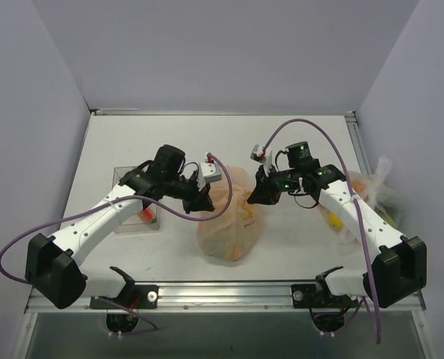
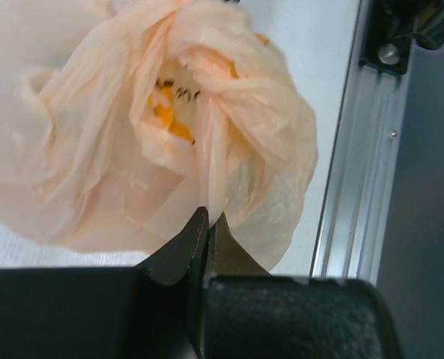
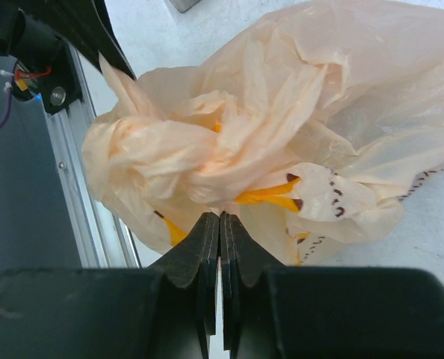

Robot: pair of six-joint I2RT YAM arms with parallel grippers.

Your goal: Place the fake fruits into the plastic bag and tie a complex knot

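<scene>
The peach-orange plastic bag (image 1: pixel 229 228) sits bulging on the table between both arms. Its top is gathered into a twisted bunch, the knot (image 3: pixel 222 142), which also shows in the left wrist view (image 2: pixel 188 105). My left gripper (image 1: pixel 205 199) is shut on a thin strip of the bag's film (image 2: pixel 211 179) at the bag's upper left. My right gripper (image 1: pixel 256 196) is shut on the bag's film just under the bunch (image 3: pixel 220 215) at the upper right. No fake fruits show clearly through the bag; orange and dark print is visible.
A clear rectangular tray (image 1: pixel 129 221) with a small red-orange item (image 1: pixel 146 215) lies left of the bag, under my left arm. A clear whitish bag (image 1: pixel 377 193) with coloured contents lies at the right edge. The metal rail (image 1: pixel 229 288) runs along the table's near edge.
</scene>
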